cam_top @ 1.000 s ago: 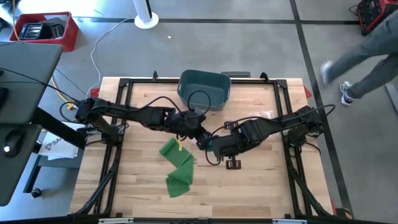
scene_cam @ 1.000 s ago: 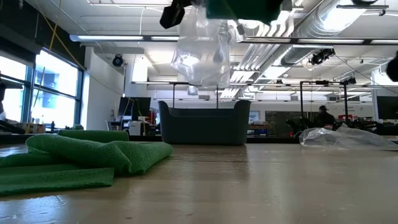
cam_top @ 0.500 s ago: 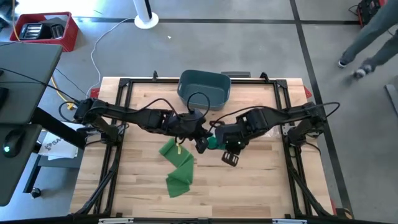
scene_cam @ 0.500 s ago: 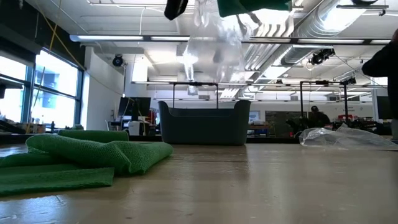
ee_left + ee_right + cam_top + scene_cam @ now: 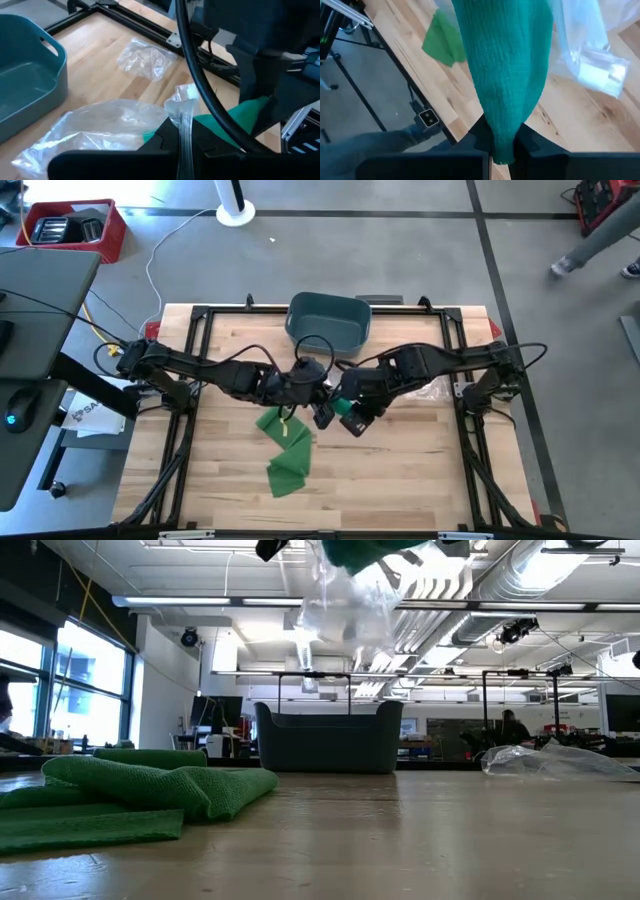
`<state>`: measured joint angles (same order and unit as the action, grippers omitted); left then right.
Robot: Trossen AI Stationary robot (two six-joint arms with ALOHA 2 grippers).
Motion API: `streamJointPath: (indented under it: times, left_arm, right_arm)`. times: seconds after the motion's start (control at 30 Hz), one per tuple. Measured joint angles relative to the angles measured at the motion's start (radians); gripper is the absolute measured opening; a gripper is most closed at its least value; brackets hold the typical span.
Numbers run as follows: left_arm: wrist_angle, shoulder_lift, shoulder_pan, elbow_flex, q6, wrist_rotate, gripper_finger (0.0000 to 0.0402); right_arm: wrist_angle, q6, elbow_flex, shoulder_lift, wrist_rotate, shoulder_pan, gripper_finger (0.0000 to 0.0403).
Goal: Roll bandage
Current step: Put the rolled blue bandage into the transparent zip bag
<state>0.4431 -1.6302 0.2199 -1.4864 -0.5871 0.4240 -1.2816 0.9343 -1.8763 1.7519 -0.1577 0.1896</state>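
A teal-green rolled bandage (image 5: 507, 65) and a clear plastic bag (image 5: 105, 125) hang above the table's middle, between my two grippers. My left gripper (image 5: 318, 412) is shut on the bag. My right gripper (image 5: 347, 410) is shut on the bandage and stands close against the left one. Green shows through the bag's wall in the left wrist view (image 5: 150, 135), so the bandage's far end reaches into the bag. In the low view the bag (image 5: 345, 610) hangs high with the bandage (image 5: 365, 550) at its top. A green cloth (image 5: 285, 445) lies loosely folded on the table, near and left of the grippers. My left gripper pinches a gathered strip of the bag's clear film (image 5: 185, 125) between its two fingers. The bag hangs slack beyond the fingers, clear of the table. My right gripper pinches the bandage's narrow end (image 5: 501, 145) between its two fingers. The bandage runs on lengthwise from the fingers toward the bag, lifted clear of the table.
A grey-blue bin (image 5: 328, 323) stands at the table's far edge, behind the grippers. A second clear bag (image 5: 425, 388) lies crumpled on the table's right part; it also shows in the low view (image 5: 555, 760). A person walks on the floor at the far right (image 5: 600, 230).
My right gripper has turned nearly in place beside the left gripper, carrying the bandage. The bag under the left gripper has swayed and risen a little.
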Motion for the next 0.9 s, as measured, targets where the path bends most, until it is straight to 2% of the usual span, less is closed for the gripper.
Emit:
streamJointPath:
  times: [0.13, 0.47, 0.67, 0.77, 0.9]
  left_arm:
    - [0.002, 0.0, 0.006, 0.0, -0.004, -0.015, 0.0]
    - [-0.031, 0.072, 0.047, -0.001, -0.022, -0.072, 0.0]
    - [-0.053, 0.081, 0.05, -0.001, -0.003, -0.06, 0.0]
    - [-0.052, 0.075, 0.051, -0.001, -0.003, -0.016, 0.0]
    - [-0.047, 0.073, 0.05, 0.0, -0.003, 0.038, 0.0]
  right_arm:
    - [-0.001, 0.004, 0.0, -0.01, 0.034, 0.008, 0.002]
    - [-0.023, 0.137, 0.0, -0.114, 0.263, 0.095, 0.0021]
    - [0.043, 0.19, 0.0, -0.11, 0.29, 0.108, 0.0022]
    - [0.127, 0.193, 0.0, -0.108, 0.298, 0.108, 0.0039]
    - [0.208, 0.193, 0.0, -0.108, 0.313, 0.108, 0.0089]
